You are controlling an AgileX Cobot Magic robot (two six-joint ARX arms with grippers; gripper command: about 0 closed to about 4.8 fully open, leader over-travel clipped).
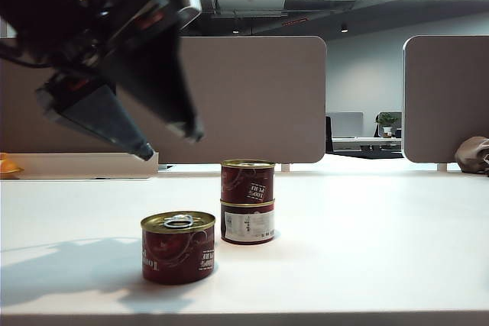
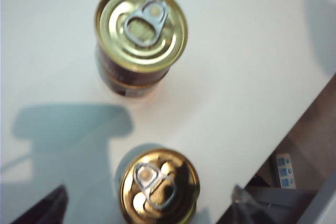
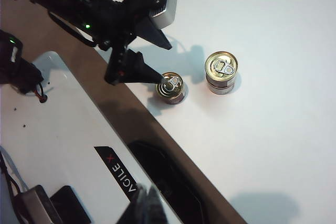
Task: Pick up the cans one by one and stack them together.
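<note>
**Third can awaiting pickup**

Two cans stacked [image 1: 247, 201] mid-surface; loose can [image 1: 178, 247] upright at about 7 o'clock of the stack, near, not touching. Left tool [image 1: 168, 139] hanging above the loose can, fingers spread wide, nothing held. Right tool out of view, shut, clear of the white surface [image 1: 367, 250]. Next, probably: lower straight down, straddle the loose can's sides, close, lift, centre over the stack's gold lid.

The left gripper [image 1: 172, 139] hangs in the air, jaws spread wide, pointing downward. The right gripper [image 3: 144, 203] is shut, raised high
</note>
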